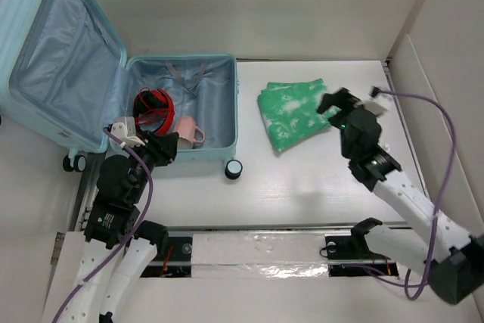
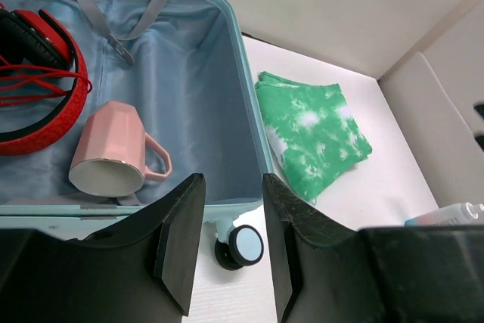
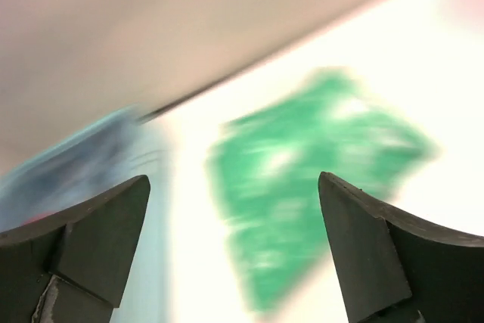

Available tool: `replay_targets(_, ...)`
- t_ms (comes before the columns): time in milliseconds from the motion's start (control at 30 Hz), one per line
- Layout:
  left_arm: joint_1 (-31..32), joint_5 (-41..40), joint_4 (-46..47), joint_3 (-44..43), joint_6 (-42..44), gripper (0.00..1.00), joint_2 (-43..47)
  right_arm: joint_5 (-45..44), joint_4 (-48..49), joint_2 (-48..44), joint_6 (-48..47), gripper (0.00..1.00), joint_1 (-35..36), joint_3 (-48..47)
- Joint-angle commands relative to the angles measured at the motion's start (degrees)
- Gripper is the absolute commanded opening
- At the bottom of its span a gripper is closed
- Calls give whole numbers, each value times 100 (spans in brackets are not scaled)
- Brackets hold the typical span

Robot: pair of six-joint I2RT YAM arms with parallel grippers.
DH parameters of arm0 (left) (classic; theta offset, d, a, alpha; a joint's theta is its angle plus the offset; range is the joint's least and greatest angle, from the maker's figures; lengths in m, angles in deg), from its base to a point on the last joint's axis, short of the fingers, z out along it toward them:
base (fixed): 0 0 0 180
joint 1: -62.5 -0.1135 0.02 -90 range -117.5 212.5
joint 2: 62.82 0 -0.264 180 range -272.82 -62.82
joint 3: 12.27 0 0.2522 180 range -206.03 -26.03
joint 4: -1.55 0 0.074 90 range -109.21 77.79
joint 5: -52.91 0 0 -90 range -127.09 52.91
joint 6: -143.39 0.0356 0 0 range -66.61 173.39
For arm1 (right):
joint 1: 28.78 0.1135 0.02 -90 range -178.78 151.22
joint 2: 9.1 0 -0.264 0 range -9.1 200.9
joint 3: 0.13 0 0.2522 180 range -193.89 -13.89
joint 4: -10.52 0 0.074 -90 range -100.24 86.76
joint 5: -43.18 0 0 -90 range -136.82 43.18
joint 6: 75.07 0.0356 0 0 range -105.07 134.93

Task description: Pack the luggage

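Top camera sits high at the 6 o'clock edge, looking down across the white table point(image 1: 302, 187) toward 12, the whole scene small in frame. Left wrist camera hangs close over the near rim of the open pale aqua hard-shell suitcase point(image 2: 246, 88), facing about 1 o'clock, with the folded green-and-white tie-dye cloth point(image 2: 314, 134) off to its right. Right wrist camera (badly blurred) faces about 11 o'clock, close above that cloth. All three views share the cloth and the suitcase's edge.

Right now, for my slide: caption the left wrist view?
Left gripper open over luggage rim; pink mug, red headphones inside, green cloth outside.
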Motion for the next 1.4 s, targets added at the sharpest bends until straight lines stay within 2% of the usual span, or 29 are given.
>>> replay_targets(0,19,106,268,-173,62,34,46,-1526,-1256,-957,665,100,-1258,890)
replay_targets(67,71,123,294,-155,62,34,11,-1325,-1204,-1492,569,100,-1956,1174)
replay_targets(100,72,280,303,-147,71,34,2,-1159,-1178,-1582,508,100,-2603,1305)
replay_targets(167,125,334,320,-138,80,34,-16,-631,-1256,-1592,445,100,-3126,1316)
replay_targets(233,125,299,303,-138,89,34,1,-611,-1588,-1382,663,100,-3444,1246)
replay_targets(300,177,282,303,-138,80,34,37,-883,-1923,-1171,919,100,-3445,1193)
replay_targets(467,300,247,285,-147,89,34,98,-972,-1741,-854,885,100,-3497,1333)
replay_targets(800,467,185,215,-173,89,34,265,-130,-1749,95,885,97,-3752,1166)
replay_targets(900,467,1,189,-182,89,34,309,161,-1653,306,902,91,-3823,1236)
replay_targets(933,467,-17,189,-182,89,34,318,240,-1748,333,868,81,-3875,1175)
replay_targets(1000,467,-17,189,-182,89,34,344,275,-1740,324,841,74,-3876,1166)
replay_targets(1100,467,-8,180,-191,89,34,371,337,-1670,254,797,59,-3876,1192)
replay_targets(1167,467,-26,162,-191,89,34,397,363,-1670,201,771,39,-3876,1175)
replay_targets(1233,467,-35,162,-191,89,34,406,381,-1705,192,762,39,-3876,1114)
replay_targets(1267,467,-43,154,-191,89,34,423,486,-1775,166,727,34,-3876,1087)
replay_targets(1367,467,-52,162,-182,80,34,467,836,-1907,-114,674,33,-3710,894)
